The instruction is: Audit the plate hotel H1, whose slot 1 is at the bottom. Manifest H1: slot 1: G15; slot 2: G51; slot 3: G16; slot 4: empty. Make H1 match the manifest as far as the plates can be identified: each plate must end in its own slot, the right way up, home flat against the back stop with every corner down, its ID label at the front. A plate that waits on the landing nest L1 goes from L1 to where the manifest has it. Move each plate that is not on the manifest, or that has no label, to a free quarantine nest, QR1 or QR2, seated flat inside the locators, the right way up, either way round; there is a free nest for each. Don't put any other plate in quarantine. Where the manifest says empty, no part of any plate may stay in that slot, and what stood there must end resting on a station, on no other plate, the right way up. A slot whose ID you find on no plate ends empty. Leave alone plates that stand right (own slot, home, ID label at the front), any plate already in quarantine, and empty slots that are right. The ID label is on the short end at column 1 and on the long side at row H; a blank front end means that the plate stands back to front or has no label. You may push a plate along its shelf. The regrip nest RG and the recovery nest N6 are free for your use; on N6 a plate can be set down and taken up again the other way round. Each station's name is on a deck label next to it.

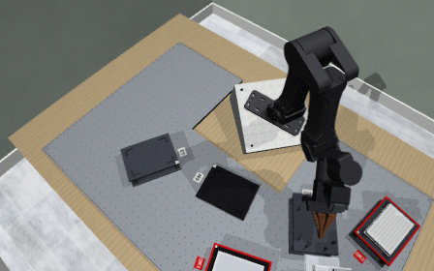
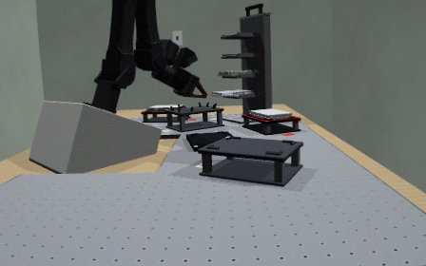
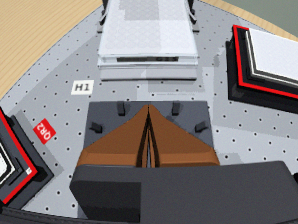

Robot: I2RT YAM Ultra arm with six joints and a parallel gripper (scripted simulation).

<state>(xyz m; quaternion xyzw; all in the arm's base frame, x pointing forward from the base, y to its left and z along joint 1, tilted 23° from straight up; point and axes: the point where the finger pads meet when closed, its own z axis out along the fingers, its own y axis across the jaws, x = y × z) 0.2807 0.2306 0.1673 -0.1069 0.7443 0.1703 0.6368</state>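
Note:
The plate hotel H1 (image 2: 261, 57) stands at the deck's edge. A white plate (image 2: 232, 93) lies on its bottom shelf and a second plate (image 2: 236, 74) on the shelf above. The two upper shelves look bare. In the wrist view the stacked plates (image 3: 148, 23) show from the front; I cannot read any labels. My gripper (image 1: 323, 233) (image 2: 203, 94) (image 3: 148, 112) is shut with nothing in it, hanging over the dark landing nest L1 (image 1: 300, 237) (image 2: 209, 110) (image 3: 107, 119), which holds no plate, just in front of the hotel.
Two red-rimmed quarantine nests flank L1, each with a white plate: one plate (image 1: 391, 228) (image 2: 271, 113) (image 3: 273, 52) and the other plate (image 1: 237, 263) (image 2: 162, 107). A raised dark nest (image 1: 147, 157) (image 2: 252, 149) and a flat dark nest (image 1: 228, 191) (image 2: 209, 139) stand further off. The arm's grey base block (image 2: 90, 135) is nearby.

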